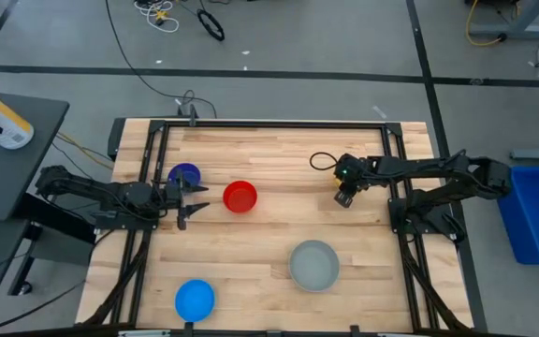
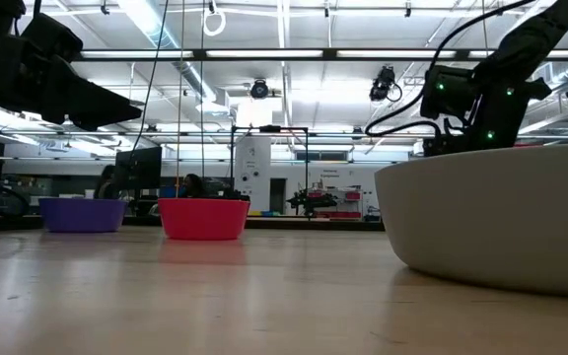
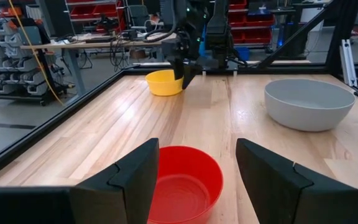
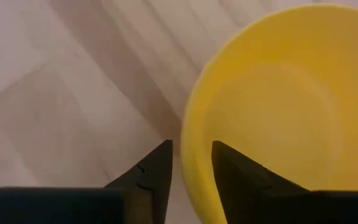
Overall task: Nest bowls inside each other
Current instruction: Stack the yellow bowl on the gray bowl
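Bowls logged left to right; no writing is legible on any. Dark blue-purple bowl (image 1: 185, 174) lies beside the left gripper (image 1: 182, 205), held spread and empty; red bowl (image 1: 240, 197) just ahead. Yellow bowl (image 4: 278, 106), hidden overhead, is straddled at its rim by the right gripper (image 4: 191, 165), narrowed. Grey bowl (image 1: 314, 264) and bright blue bowl (image 1: 195, 299) sit apart.

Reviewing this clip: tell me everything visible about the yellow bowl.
The yellow bowl is a small, round, plain bowl, plastic by its look, standing upright and empty on the wooden table. In the high view it is hidden beneath the right gripper. That gripper's two dark fingers straddle its rim, one inside and one outside, not visibly clamped. No other bowl touches it; the left wrist view shows it standing alone.
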### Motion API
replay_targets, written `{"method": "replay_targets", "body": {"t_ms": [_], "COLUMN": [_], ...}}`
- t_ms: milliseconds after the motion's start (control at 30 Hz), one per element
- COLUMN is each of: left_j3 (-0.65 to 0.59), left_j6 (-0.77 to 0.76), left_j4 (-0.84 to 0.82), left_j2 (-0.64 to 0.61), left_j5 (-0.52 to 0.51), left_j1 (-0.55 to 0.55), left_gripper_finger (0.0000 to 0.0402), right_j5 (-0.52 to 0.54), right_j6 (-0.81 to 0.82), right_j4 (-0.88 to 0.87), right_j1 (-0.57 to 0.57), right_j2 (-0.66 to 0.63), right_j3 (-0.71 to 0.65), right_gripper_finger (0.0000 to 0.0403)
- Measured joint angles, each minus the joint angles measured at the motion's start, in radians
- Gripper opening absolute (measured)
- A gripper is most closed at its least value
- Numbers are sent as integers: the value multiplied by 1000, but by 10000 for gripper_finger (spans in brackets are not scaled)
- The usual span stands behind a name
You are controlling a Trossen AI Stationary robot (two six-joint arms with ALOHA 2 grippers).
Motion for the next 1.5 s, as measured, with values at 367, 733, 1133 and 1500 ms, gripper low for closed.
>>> {"method": "replay_targets", "body": {"t_ms": [367, 733, 1133, 1500], "left_j3": [0, 0, 0, 0], "left_j6": [3, 3, 3, -1], "left_j4": [0, 0, 0, 0], "left_j2": [0, 0, 0, 0], "left_j5": [-10, -11, -11, -11], "left_j1": [0, 0, 0, 0], "left_gripper_finger": [222, 222, 222, 222], "right_j5": [-66, -54, 10, 7], "right_j6": [74, 110, 295, 470], "right_j4": [47, 45, -174, -265], "right_j1": [77, 253, 550, 830], "right_j2": [-2, 1, 25, 285], "right_j3": [2, 150, 418, 690], "right_gripper_finger": [6, 2, 1, 1]}}
